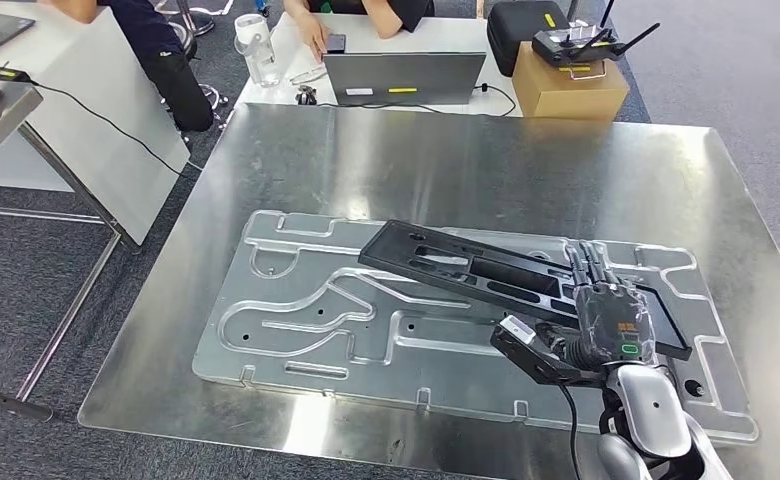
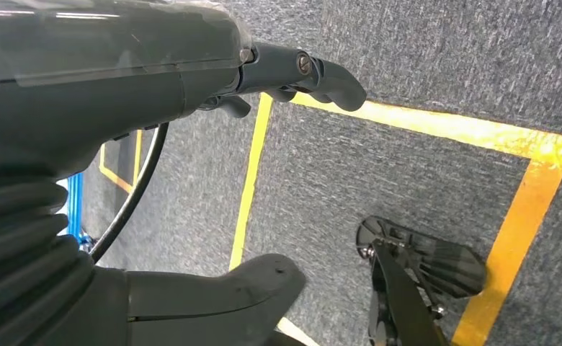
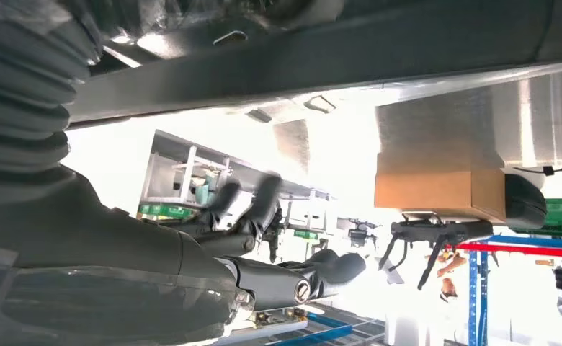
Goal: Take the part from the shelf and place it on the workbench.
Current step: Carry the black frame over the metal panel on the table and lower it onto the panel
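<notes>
A long black part [image 1: 496, 275] was seen lying on the workbench [image 1: 526, 170], resting across a grey metal fixture plate [image 1: 306, 320] with milled channels. The part ran from the middle of the plate toward the near right, where its wider end lay under the right hand [image 1: 606, 310]. The right hand was placed on top of that near-right end, its fingers [image 1: 588, 262] extended along the part's upper face and pointing toward the far side. In the right wrist view the right hand's fingers [image 3: 253, 202] were seen stretched out just beside the dark side of the part [image 3: 321, 58]; whether the part was actually clasped could not be told.

The left hand [image 2: 192, 94] was shown in the left wrist view above grey carpet [image 2: 379, 166] marked with yellow tape lines [image 2: 253, 173]; its fingers [image 2: 321, 76] were loosely curled, apart from the thumb, with nothing held.

At the far side of the workbench, a laptop [image 1: 404, 78], a clear water bottle [image 1: 256, 48] and a cardboard box [image 1: 569, 88] carrying a black controller [image 1: 576, 42] were set on a white table, where a person's hand [image 1: 314, 35] rested.
</notes>
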Controlling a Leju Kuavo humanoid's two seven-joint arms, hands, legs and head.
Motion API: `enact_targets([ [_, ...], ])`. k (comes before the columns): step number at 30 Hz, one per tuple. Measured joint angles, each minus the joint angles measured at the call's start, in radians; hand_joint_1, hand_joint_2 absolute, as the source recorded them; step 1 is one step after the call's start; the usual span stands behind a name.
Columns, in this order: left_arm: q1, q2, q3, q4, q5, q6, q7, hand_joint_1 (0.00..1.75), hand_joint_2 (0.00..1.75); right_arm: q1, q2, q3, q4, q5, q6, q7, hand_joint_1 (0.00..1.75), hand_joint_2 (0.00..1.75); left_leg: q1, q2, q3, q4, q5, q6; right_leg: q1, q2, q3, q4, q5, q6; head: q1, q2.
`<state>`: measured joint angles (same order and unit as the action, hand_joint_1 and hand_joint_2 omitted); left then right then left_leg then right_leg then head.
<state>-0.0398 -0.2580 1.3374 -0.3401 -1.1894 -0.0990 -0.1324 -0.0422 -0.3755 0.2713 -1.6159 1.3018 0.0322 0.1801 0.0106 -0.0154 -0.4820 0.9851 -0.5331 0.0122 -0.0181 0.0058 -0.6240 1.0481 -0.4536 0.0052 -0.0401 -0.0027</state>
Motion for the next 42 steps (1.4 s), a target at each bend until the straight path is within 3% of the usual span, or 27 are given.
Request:
enact_targets([
  [8, 0.000, -0.002, 0.012, 0.000, 0.006, -0.007, 0.000, 0.00, 0.00, -0.006, 0.003, -0.004, 0.001, -0.020, -0.005, -0.018, 0.00, 0.00, -0.001, 0.000, 0.003, 0.003, 0.000, -0.003, -0.001, 0.000, 0.007, -0.001, 0.001, 0.001, 0.000, 0.000],
  [13, 0.000, -0.002, 0.017, -0.001, 0.004, -0.007, 0.002, 0.00, 0.00, -0.011, 0.011, -0.003, -0.008, -0.044, -0.009, -0.037, 0.00, 0.00, -0.006, 0.000, -0.003, 0.018, -0.005, 0.008, -0.008, -0.001, 0.008, -0.006, 0.008, 0.012, 0.000, 0.000],
  [16, -0.001, -0.003, 0.018, -0.002, 0.002, -0.007, 0.004, 0.00, 0.00, -0.015, 0.014, 0.000, -0.027, -0.051, -0.010, -0.042, 0.00, 0.00, 0.001, 0.004, 0.003, -0.001, 0.017, 0.019, -0.005, -0.001, 0.009, -0.010, 0.008, 0.025, 0.000, 0.000],
  [18, -0.002, -0.006, 0.018, -0.003, 0.002, -0.007, 0.005, 0.00, 0.00, -0.022, 0.014, 0.005, -0.037, -0.054, -0.011, -0.045, 0.00, 0.00, 0.008, 0.010, 0.008, -0.022, 0.038, 0.030, -0.004, -0.001, -0.010, 0.041, -0.038, 0.029, 0.001, 0.000],
  [20, -0.002, -0.007, 0.018, -0.004, 0.001, -0.006, 0.007, 0.00, 0.00, -0.027, 0.014, 0.012, -0.041, -0.057, -0.011, -0.047, 0.00, 0.00, 0.007, 0.014, 0.000, -0.022, 0.044, 0.035, -0.006, -0.001, -0.057, 0.161, -0.105, 0.033, 0.000, 0.000],
  [21, -0.002, -0.007, 0.018, -0.004, 0.000, -0.006, 0.008, 0.00, 0.00, -0.027, 0.014, 0.016, -0.043, -0.059, -0.011, -0.047, 0.00, 0.00, 0.008, 0.015, -0.004, -0.019, 0.044, 0.034, -0.008, -0.002, -0.076, 0.215, -0.124, 0.037, 0.000, 0.000],
  [22, -0.002, -0.007, 0.018, -0.004, -0.001, -0.006, 0.008, 0.00, 0.00, -0.028, 0.014, 0.020, -0.044, -0.060, -0.011, -0.047, 0.00, 0.00, 0.008, 0.016, -0.009, -0.014, 0.045, 0.034, -0.011, -0.002, -0.083, 0.241, -0.125, 0.041, 0.000, 0.000],
  [23, -0.002, -0.008, 0.018, -0.004, -0.001, -0.006, 0.009, 0.00, 0.00, -0.029, 0.014, 0.024, -0.047, -0.061, -0.011, -0.047, 0.00, 0.00, 0.009, 0.015, -0.013, -0.008, 0.044, 0.032, -0.015, -0.003, -0.071, 0.230, -0.108, 0.045, 0.000, 0.000],
  [26, -0.003, -0.010, 0.018, -0.004, -0.005, -0.006, 0.009, 0.00, 0.00, -0.040, 0.014, 0.035, -0.057, -0.062, -0.011, -0.048, 0.00, 0.00, 0.014, 0.012, -0.031, 0.020, 0.033, 0.016, -0.021, -0.004, 0.026, 0.062, -0.036, 0.051, 0.000, 0.000],
  [28, -0.003, -0.009, 0.018, -0.005, -0.008, -0.006, 0.009, 0.00, 0.00, -0.046, 0.015, 0.041, -0.064, -0.062, -0.011, -0.048, 0.00, 0.00, 0.012, 0.010, -0.043, 0.036, 0.029, 0.001, -0.016, -0.001, 0.049, 0.012, -0.034, 0.041, 0.000, 0.000],
  [30, -0.003, -0.009, 0.018, -0.005, -0.011, -0.005, 0.009, 0.00, 0.00, -0.050, 0.015, 0.048, -0.071, -0.063, -0.012, -0.048, 0.00, 0.00, 0.011, 0.008, -0.050, 0.041, 0.032, -0.012, -0.013, 0.000, 0.040, 0.013, -0.032, 0.024, 0.000, 0.000],
  [32, -0.003, -0.009, 0.018, -0.005, -0.014, -0.004, 0.010, 0.00, 0.00, -0.054, 0.015, 0.056, -0.079, -0.064, -0.012, -0.048, 0.00, 0.00, 0.013, 0.009, -0.063, 0.063, 0.010, -0.021, -0.014, -0.004, 0.030, 0.007, -0.023, 0.006, 0.000, 0.000],
  [35, -0.003, -0.009, 0.018, -0.005, -0.018, -0.002, 0.012, 0.00, 0.00, -0.056, 0.015, 0.066, -0.092, -0.065, -0.013, -0.048, 0.00, 0.00, 0.015, 0.010, -0.119, 0.213, -0.102, -0.028, -0.011, -0.009, 0.007, 0.004, -0.003, -0.014, -0.001, 0.000],
  [37, -0.003, -0.009, 0.018, -0.005, -0.019, 0.000, 0.012, 0.00, 0.00, -0.055, 0.015, 0.074, -0.098, -0.065, -0.014, -0.048, 0.00, 0.00, 0.015, 0.010, -0.146, 0.307, -0.142, -0.029, -0.006, -0.012, -0.012, 0.005, 0.011, -0.017, 0.000, 0.000],
  [39, -0.003, -0.009, 0.018, -0.005, -0.019, 0.002, 0.012, 0.00, 0.00, -0.055, 0.015, 0.080, -0.103, -0.065, -0.014, -0.048, 0.00, 0.00, 0.013, 0.010, -0.110, 0.274, -0.104, -0.023, -0.001, -0.013, -0.031, 0.007, 0.026, -0.016, 0.000, 0.000],
  [40, -0.004, -0.009, 0.018, -0.005, -0.020, 0.002, 0.013, 0.00, 0.00, -0.055, 0.015, 0.082, -0.107, -0.065, -0.014, -0.048, 0.00, 0.00, 0.012, 0.010, -0.066, 0.209, -0.072, -0.017, 0.000, -0.013, -0.039, 0.007, 0.034, -0.014, 0.000, 0.000],
  [42, -0.006, -0.009, 0.018, -0.005, -0.021, 0.003, 0.013, 0.00, 0.00, -0.054, 0.015, 0.085, -0.115, -0.065, -0.015, -0.048, 0.00, 0.00, 0.005, 0.010, 0.017, 0.071, -0.038, -0.005, 0.003, -0.013, -0.050, 0.005, 0.052, -0.006, 0.000, 0.000],
])
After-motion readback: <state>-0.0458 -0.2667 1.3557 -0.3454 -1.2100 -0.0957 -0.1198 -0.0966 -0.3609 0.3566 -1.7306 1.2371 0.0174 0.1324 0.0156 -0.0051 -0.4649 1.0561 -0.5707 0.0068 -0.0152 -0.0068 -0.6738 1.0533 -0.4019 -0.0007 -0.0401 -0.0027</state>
